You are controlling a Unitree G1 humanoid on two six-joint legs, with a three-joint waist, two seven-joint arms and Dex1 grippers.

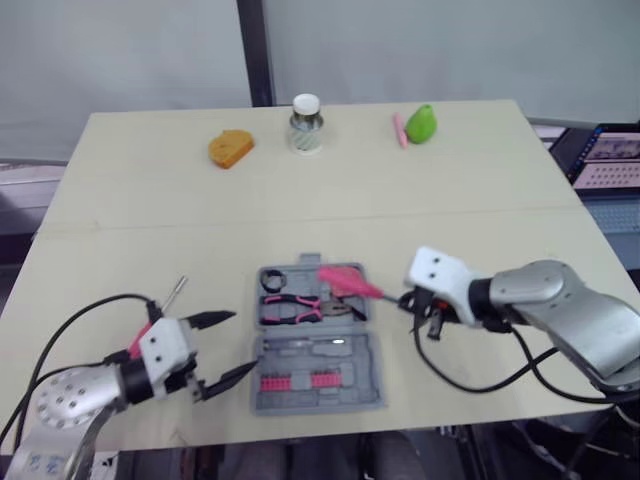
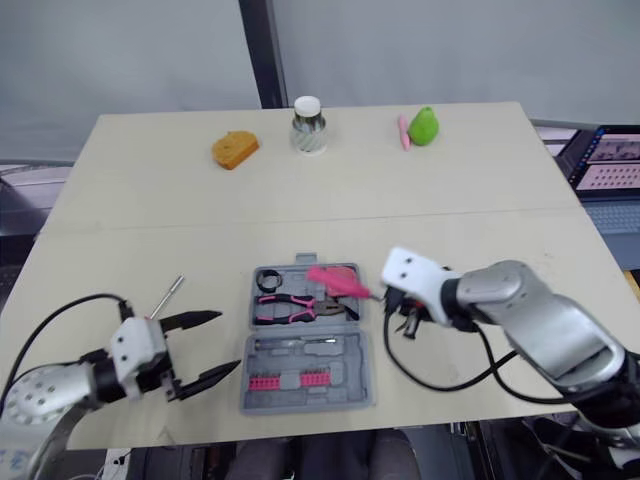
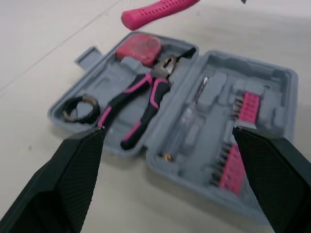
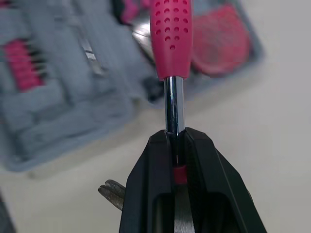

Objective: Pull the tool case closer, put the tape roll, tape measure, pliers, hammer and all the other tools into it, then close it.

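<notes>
The case (image 1: 320,403) lies open on the table (image 1: 450,200), close to the near edge at the centre, both halves flat. The far half holds the tape roll (image 1: 273,281) in its left pocket, the pliers (image 1: 300,308) across the middle and the tape measure (image 3: 141,46) at the right end. The near half holds a row of pink bits (image 1: 295,381) and a clear-handled driver (image 3: 192,119). The right gripper (image 4: 175,141) sits just right of the case, its fingers clamped tight on the chrome shaft of the hammer (image 1: 350,281), close to the head. The pink handle points left and hangs over the far right corner of the case, above the tape measure. It does not touch the case. The left gripper (image 1: 243,343) is just left of the case near the table's near edge, fingers spread wide and holding nothing, aimed at the case. A slim metal tool (image 1: 176,294) lies on the table at the far side of the left gripper. Along the far edge, well apart from the case, stand an orange object (image 1: 230,148), a jar (image 1: 306,124) and a green object (image 1: 421,123).
</notes>
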